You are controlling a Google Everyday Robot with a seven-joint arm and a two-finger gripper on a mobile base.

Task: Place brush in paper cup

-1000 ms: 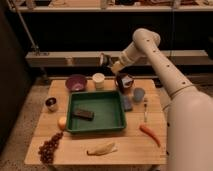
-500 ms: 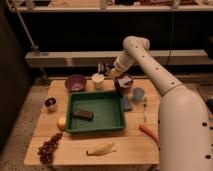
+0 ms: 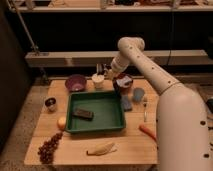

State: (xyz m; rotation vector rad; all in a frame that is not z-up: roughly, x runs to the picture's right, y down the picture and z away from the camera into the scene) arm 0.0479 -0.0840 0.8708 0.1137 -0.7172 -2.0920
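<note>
tray: green rectangular plastic tray [image 3: 107,125] in the middle of the wooden table [image 3: 75,152]
block: dark flat rectangular block [image 3: 83,114] lying inside the tray
bowls: purple round bowl [image 3: 75,82] behind the tray; dark bowl [image 3: 123,82] to its right
cups: blue-grey cup [image 3: 138,94] right of the tray; small dark metal cup [image 3: 50,103] at the left
fruit: bunch of dark red grapes [image 3: 47,147], front left; yellow banana [image 3: 101,148], front; small round yellow fruit [image 3: 61,122] touching the tray's left edge
carrot: orange carrot [image 3: 147,131], right edge
utensil: thin silver utensil [image 3: 145,109] beside the blue-grey cup

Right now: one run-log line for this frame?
claw: shut, right of paper cup | brush: not discernible | green tray: dark block inside
</note>
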